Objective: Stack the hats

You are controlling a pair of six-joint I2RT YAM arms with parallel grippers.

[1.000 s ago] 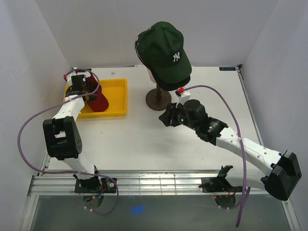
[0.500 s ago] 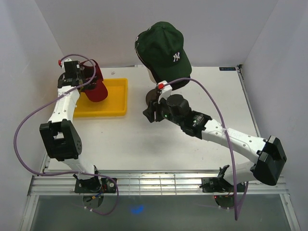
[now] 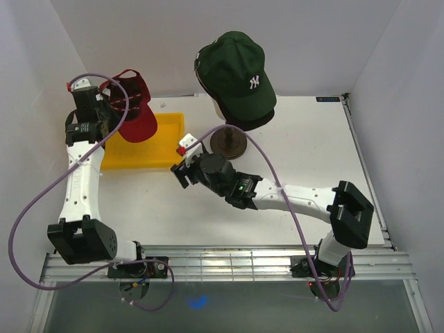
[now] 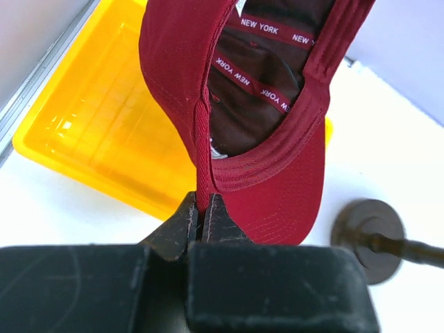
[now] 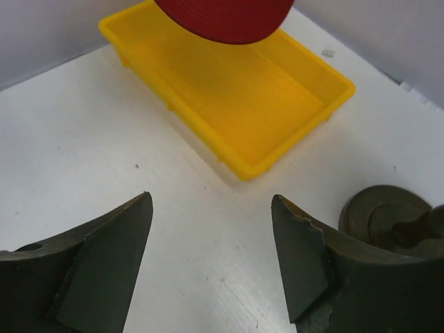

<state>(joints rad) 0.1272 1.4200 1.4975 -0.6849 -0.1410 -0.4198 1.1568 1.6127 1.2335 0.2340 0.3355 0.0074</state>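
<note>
Hanging from the left gripper, whose jaws pinched its stitched edge, the red cap of woven fabric showed a curved brim and dark taped lining above the glossy yellow tray at the table's far left corner. That arm reached high. The right gripper, gaping and empty, hovered high beside the tray, arm stretched leftward. The dark green cap sat atop the round-based stand near the far edge.

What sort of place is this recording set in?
Probably a robotics lab test cell: a white table boxed in by plain white walls, two arms bolted to an aluminium rail, and a hat stand as a staged prop.
</note>
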